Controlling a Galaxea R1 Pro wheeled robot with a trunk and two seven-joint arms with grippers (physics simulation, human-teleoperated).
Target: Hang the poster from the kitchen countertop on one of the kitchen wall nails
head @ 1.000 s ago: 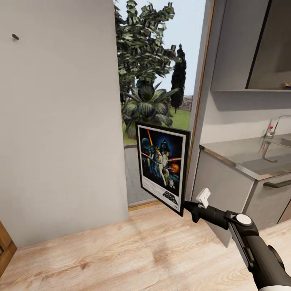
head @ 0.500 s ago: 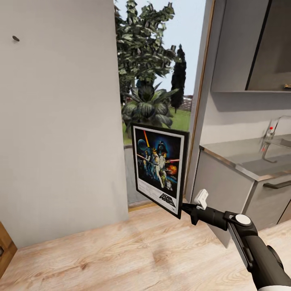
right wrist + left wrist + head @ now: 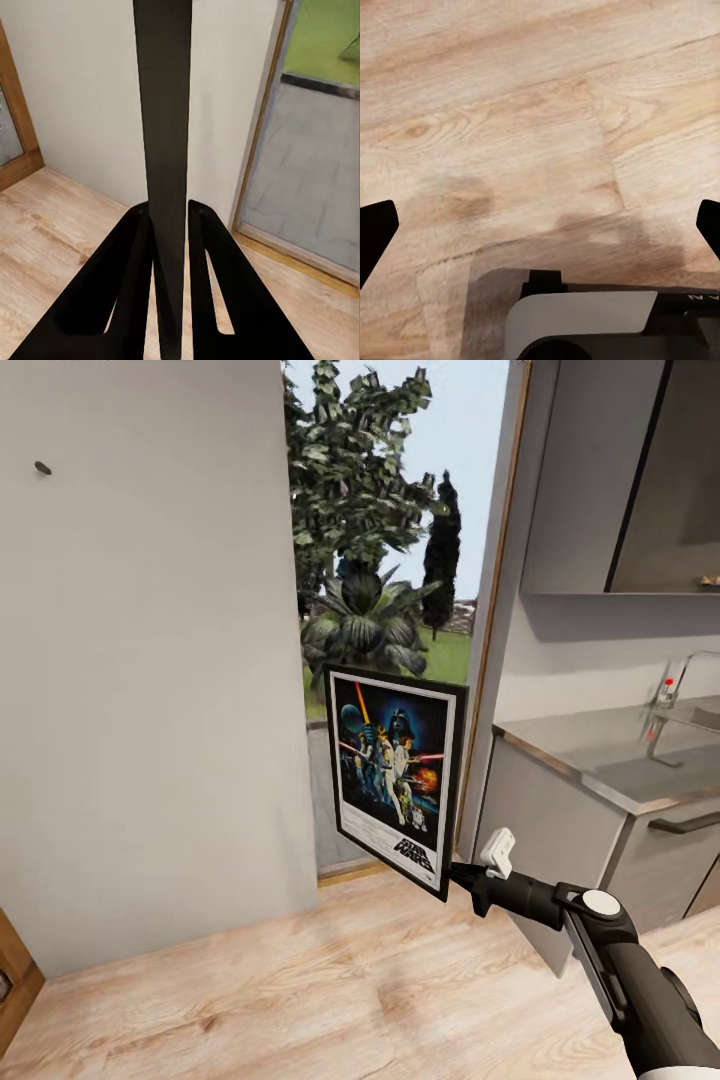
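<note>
Right gripper (image 3: 458, 872) clamping poster (image 3: 393, 772) edge

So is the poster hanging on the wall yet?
No. The right gripper holds the poster by its lower corner, away from the wall nail.

A home kitchen: steel countertop (image 3: 610, 755) with tap (image 3: 668, 695), wall cabinets (image 3: 620, 470), wood floor (image 3: 330, 990).

Light wood floor (image 3: 330, 990) runs up to the pale wall and the doorway sill, bare boards across the middle. At its right edge stands the grey cabinet, and on top, the kitchen countertop (image 3: 570, 745), sink and tap at its far end.
</note>
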